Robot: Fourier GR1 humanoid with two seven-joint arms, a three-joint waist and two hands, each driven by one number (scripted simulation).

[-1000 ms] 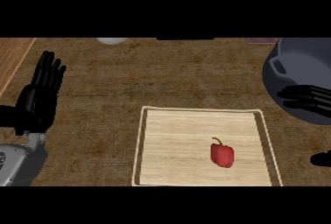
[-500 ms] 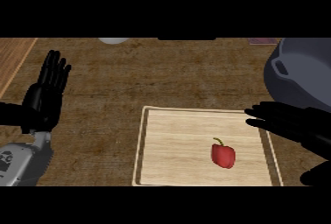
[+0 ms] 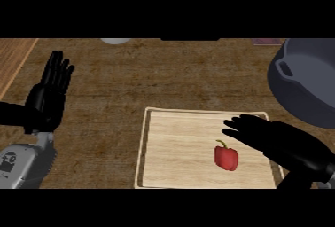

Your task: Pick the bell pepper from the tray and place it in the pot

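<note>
Pepper (image 3: 226,158) lies on tray (image 3: 167,146) — just below-left of right hand (image 3: 274,137), fingers spread, holding nothing. Left hand (image 3: 49,95) rests flat-fingered at left. Pot (image 3: 304,80) at upper right.

The dark wooden counter (image 3: 163,84) bears several things, among them a pale tray (image 3: 177,133) and a grey pot (image 3: 307,84).
</note>
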